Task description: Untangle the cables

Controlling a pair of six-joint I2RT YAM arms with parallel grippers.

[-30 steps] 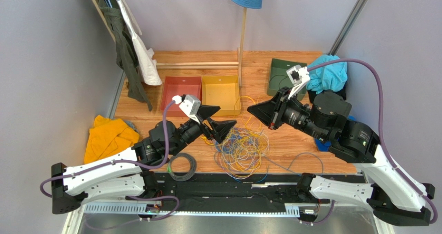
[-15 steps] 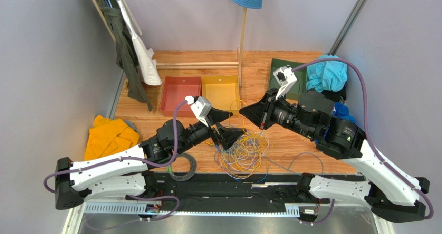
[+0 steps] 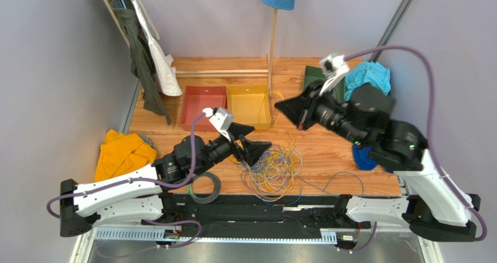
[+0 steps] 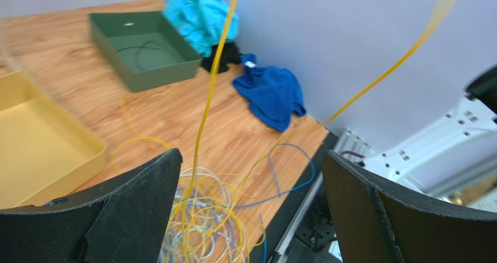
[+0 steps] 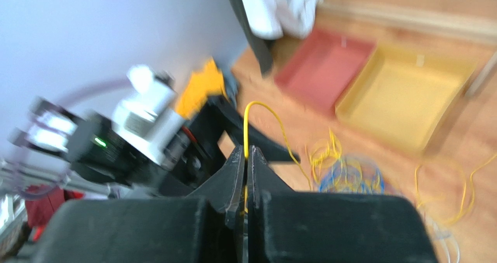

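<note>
Pulling harder is the main risk. The yellow cable (image 4: pixel 211 82) runs up taut from the cables (image 3: pixel 271 170), which lie in a loose heap on the wooden surface (image 3: pixel 326 155) close to its near edge. If its loops are snagged, the whole heap could be dragged up or off that edge.

The left jaws stand wide open and hold nothing. They sit high above the heap's left side, and in the wrist view the taut strand shows between them. Closing there could pinch several strands at once.

Higher and farther back, the right jaws are pressed shut on the yellow cable, though blur hides how much is clamped. So thin and slick a wire may slip free.

The wires are smooth, springy curls in yellow, blue and pale grey. Beyond them sit shallow, square, matt trays: a red tray (image 3: pixel 202 107), a yellow tray (image 3: pixel 248 105) and a green tray (image 4: pixel 169 76).
</note>
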